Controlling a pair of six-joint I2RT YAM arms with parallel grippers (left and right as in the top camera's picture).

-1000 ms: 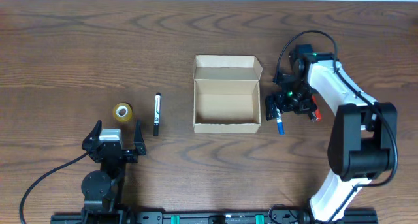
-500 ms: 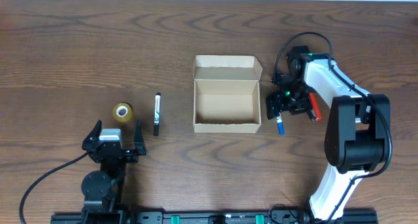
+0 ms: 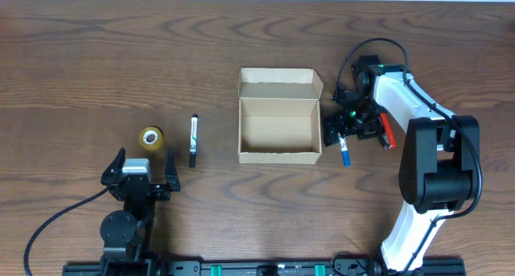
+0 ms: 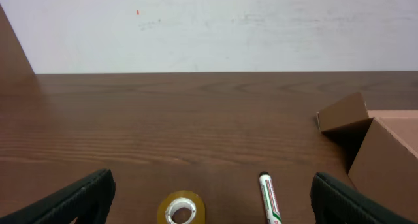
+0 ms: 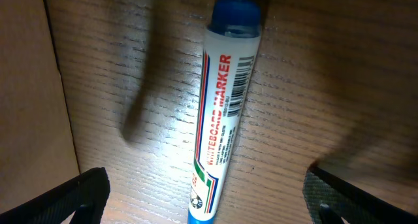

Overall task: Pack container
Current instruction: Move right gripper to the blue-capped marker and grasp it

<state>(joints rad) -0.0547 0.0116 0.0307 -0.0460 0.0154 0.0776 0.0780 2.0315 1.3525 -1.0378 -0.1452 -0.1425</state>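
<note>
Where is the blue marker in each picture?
Overhead: the blue marker lies just right of the box.
Left wrist: not in it; only the box shows, at the right edge.
Right wrist: in the middle, with the box at the left edge.
Shared landmark: the box.

Tape roll (image 3: 150,138) near black marker (image 3: 193,140) on wood table (image 3: 96,59); blue marker (image 5: 222,113), red marker (image 3: 387,134) at right.

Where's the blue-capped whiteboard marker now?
Overhead, the blue-capped whiteboard marker lies just right of the open tan cardboard box, beneath the open right end effector.
</note>
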